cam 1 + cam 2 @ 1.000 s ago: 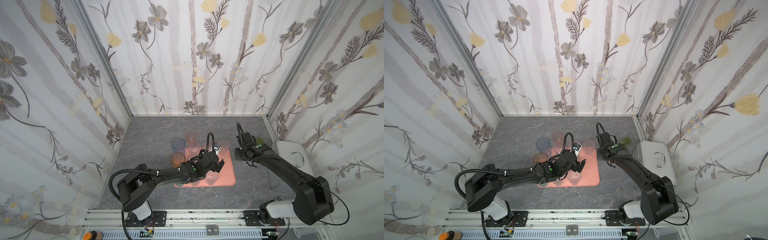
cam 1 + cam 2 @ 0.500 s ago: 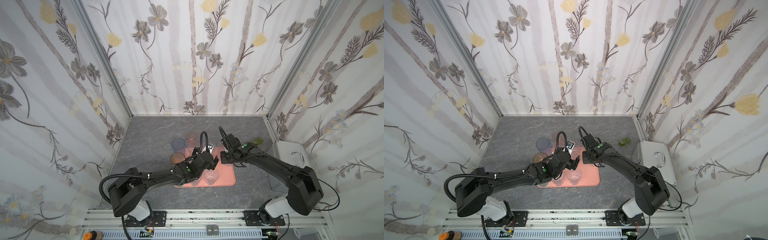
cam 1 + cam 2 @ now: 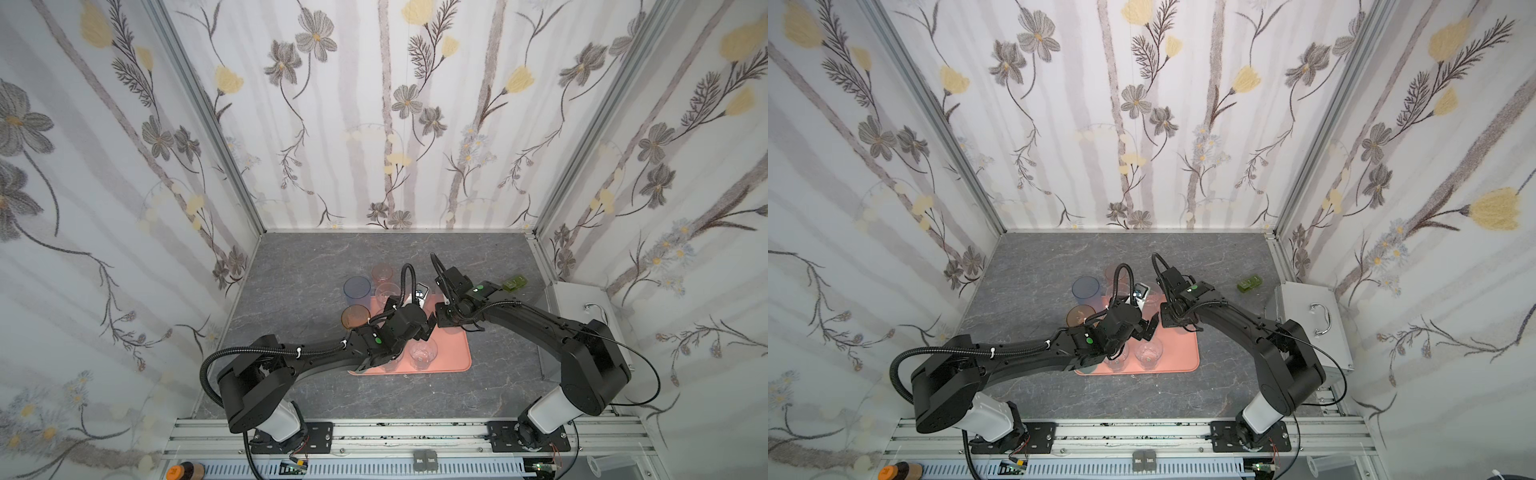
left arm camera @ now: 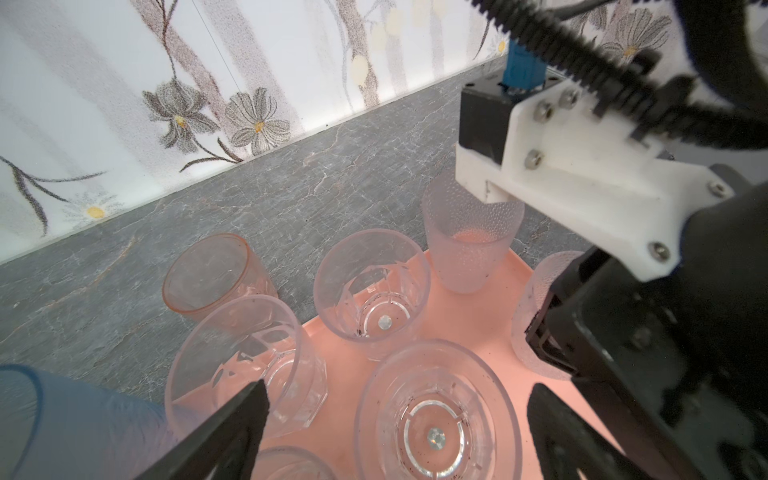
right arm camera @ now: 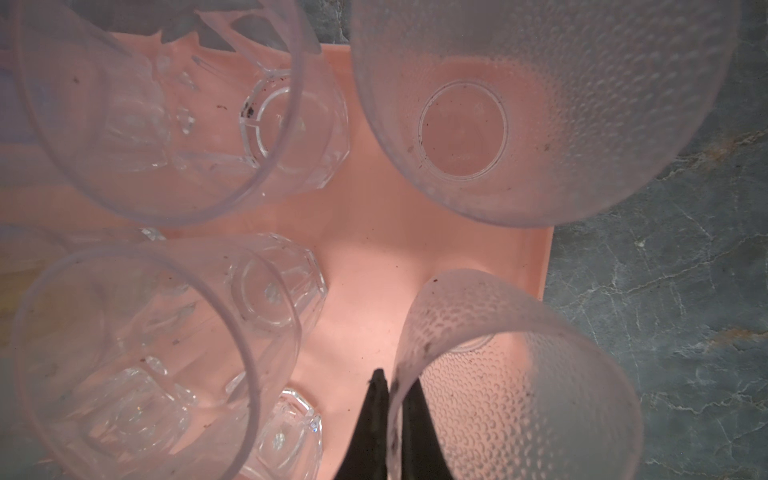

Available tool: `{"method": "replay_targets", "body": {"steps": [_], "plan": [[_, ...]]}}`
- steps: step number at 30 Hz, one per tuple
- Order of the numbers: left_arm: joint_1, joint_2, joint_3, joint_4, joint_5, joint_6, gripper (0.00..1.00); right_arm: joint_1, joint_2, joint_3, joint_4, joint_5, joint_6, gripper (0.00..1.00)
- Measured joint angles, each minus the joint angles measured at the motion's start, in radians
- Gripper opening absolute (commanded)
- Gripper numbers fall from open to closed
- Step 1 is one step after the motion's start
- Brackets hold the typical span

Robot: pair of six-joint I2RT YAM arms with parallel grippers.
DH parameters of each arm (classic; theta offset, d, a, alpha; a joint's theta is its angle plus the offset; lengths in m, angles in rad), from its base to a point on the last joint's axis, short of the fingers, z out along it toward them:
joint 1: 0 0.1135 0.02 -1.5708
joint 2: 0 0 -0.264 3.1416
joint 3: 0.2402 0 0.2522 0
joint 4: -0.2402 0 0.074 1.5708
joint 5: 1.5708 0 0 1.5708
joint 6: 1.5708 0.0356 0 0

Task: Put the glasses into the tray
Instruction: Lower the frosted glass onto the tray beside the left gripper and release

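Frosted glass [image 5: 519,395] is pinched by its rim between the closed fingers of the right gripper [image 5: 392,382], at the right edge of the salmon tray [image 5: 374,257]. The left gripper [image 4: 397,395] hangs spread wide over a clear glass [image 4: 436,419] standing in the tray. A blue glass [image 3: 356,286] and an amber glass [image 3: 355,316] stand just left of the tray.

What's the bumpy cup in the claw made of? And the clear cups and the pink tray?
Bumpy cup: probably frosted plastic, perhaps glass; its cloudy wall is covered in tiny dimples.
Clear cups: glass or hard plastic; shiny and see-through, with thick faceted bases.
Tray: likely plastic; smooth matte salmon pink with a low moulded rim.
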State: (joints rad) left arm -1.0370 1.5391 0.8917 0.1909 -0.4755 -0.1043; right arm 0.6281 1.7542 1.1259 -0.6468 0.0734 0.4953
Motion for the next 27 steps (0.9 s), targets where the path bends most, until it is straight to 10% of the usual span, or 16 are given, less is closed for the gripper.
{"method": "replay_targets", "body": {"steps": [27], "plan": [[0.001,-0.004,-0.013,0.000,-0.004,-0.001,1.00,-0.011,0.005,0.000,0.028,-0.009,-0.007,0.17]]}}
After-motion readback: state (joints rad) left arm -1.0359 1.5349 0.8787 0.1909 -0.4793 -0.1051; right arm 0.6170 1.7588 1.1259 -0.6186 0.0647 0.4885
